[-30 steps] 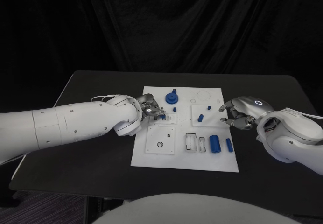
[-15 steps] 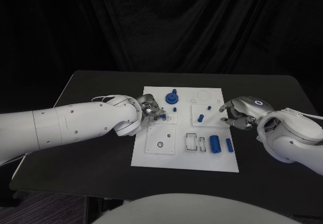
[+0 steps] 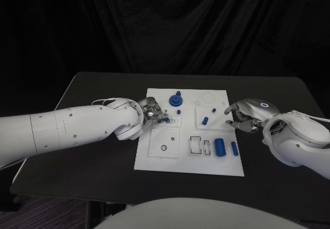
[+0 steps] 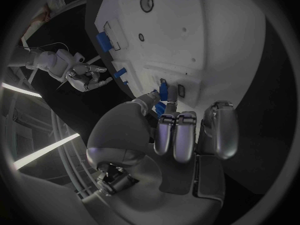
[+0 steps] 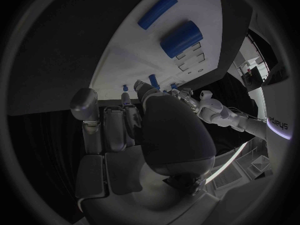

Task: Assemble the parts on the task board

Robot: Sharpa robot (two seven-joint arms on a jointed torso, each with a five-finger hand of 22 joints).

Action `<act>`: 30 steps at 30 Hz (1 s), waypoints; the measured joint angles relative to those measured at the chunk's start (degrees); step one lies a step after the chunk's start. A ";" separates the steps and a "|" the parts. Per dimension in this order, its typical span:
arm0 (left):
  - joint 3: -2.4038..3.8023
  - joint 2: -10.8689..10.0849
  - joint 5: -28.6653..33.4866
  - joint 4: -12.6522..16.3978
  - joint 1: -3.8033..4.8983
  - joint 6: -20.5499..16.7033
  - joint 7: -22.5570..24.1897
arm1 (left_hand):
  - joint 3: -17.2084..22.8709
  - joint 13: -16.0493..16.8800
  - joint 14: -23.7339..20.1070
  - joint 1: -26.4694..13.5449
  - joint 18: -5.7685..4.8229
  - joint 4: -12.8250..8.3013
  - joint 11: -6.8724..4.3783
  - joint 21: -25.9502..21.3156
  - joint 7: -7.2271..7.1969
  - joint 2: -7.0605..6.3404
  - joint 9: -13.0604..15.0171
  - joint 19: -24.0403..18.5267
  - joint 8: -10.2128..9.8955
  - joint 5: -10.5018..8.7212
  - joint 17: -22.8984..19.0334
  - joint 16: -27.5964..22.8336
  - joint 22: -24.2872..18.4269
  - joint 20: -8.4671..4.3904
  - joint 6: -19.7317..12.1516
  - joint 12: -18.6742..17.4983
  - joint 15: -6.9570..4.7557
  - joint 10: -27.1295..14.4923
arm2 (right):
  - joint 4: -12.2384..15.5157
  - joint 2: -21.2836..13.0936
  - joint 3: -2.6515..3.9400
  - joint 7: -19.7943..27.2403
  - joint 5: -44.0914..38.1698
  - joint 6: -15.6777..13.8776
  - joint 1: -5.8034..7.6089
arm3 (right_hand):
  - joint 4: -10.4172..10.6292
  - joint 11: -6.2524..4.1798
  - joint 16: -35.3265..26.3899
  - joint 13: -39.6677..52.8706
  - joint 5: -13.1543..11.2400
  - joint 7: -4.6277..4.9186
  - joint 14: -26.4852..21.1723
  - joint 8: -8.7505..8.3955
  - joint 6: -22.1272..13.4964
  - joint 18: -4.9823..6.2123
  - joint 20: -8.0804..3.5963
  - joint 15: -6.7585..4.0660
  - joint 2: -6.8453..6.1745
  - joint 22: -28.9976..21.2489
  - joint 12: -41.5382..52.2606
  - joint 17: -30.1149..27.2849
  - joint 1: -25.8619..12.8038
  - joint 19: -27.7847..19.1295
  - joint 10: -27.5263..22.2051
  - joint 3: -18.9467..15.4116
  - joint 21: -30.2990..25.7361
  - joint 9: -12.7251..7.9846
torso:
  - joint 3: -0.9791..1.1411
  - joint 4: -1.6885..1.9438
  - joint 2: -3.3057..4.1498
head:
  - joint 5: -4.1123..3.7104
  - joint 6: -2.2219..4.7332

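My left hand (image 3: 152, 113) sits over the left edge of the flat white plastic task board (image 3: 158, 160), which lies in the middle of the matte black counter (image 3: 96, 86). In my left wrist view its fingertips (image 4: 164, 121) are pinched on a small blue peg-like part (image 4: 163, 90), holding it just above the board's surface, right beside a small dark rectangular slot.

My right hand (image 3: 242, 116) rests at the board's right edge with its fingers curled inward; nothing is between them.

On the board, a round blue gear-like part with an upright post (image 3: 177, 99) stands near the far edge. Two short blue pegs (image 3: 213, 110) stand upright on a raised white square toward my right hand. Nearer to me a thick blue cylinder (image 3: 219, 146) lies on its side, and a slimmer blue bar (image 3: 234, 148) lies just beside it, the two apart. To their left is a dark-outlined rectangular recess (image 3: 197, 144), and further left a white square with a small dark ring (image 3: 163, 147).
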 measured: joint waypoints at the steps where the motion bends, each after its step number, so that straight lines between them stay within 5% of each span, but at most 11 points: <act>1: 0.00 0.00 0.00 0.01 -0.01 0.00 0.01 | 0.00 0.00 0.00 0.00 0.00 0.00 0.00 0.00 0.00 0.00 0.00 0.00 0.00 0.00 0.00 0.00 0.00 0.00 0.00 0.00 0.00 0.00 | 0.00 0.01 0.00 0.00 0.00 0.00 0.00 | 0.00 0.00 0.00 0.00 0.00 0.00 0.00 0.00 0.00 0.00 0.00 0.00 0.00 0.00 0.00 0.00 0.00 0.00 0.00 0.00 0.00 0.00 | 0.00 0.01 -0.01 | -0.02 0.00; 15: 0.05 0.33 -0.03 -0.26 -0.12 0.00 0.21 | 0.09 0.00 0.00 0.17 0.00 -0.09 0.00 -0.38 0.04 0.17 0.03 0.00 0.00 -0.27 0.00 0.00 -0.01 0.00 0.00 0.00 0.00 0.00 | -0.12 0.11 0.00 -0.06 0.00 0.02 0.00 | 0.00 0.00 0.00 0.00 0.00 0.00 0.00 0.00 0.00 0.00 0.00 0.00 0.00 -0.01 0.00 0.00 0.00 0.00 0.00 0.00 0.00 -0.07 | -0.01 -0.03 -0.02 | -0.09 0.00; 23: 0.08 0.70 -0.04 -0.44 -0.14 0.09 0.33 | 0.09 0.00 0.00 0.17 0.51 -0.09 0.00 -0.60 0.13 0.17 -0.20 -0.41 -0.34 -3.37 0.00 0.00 -0.01 -0.01 -0.08 0.00 0.00 0.00 | -0.18 0.18 0.00 -0.10 0.18 0.04 0.00 | 0.00 0.00 0.00 -0.01 0.00 0.00 0.00 0.00 0.00 0.00 0.00 0.00 0.00 -0.01 0.00 0.00 0.00 0.00 0.00 0.00 0.00 -0.10 | -0.01 -0.03 -0.02 | -0.17 0.00; 30: 0.08 0.64 -0.06 -0.18 -0.16 0.22 0.32 | 0.09 0.00 0.00 0.17 0.94 -0.09 0.00 -0.60 0.15 0.17 -0.24 -0.40 -0.35 -3.49 0.00 0.00 -0.01 -0.01 -0.09 0.00 0.00 0.00 | -0.18 0.16 0.00 -0.18 0.30 0.06 0.00 | 0.16 0.00 0.00 -0.01 0.00 0.00 0.00 0.00 0.00 0.00 0.00 0.00 0.00 -0.01 0.00 0.00 0.00 0.00 0.00 0.16 0.00 -0.09 | -0.01 -0.03 0.01 | -0.19 0.00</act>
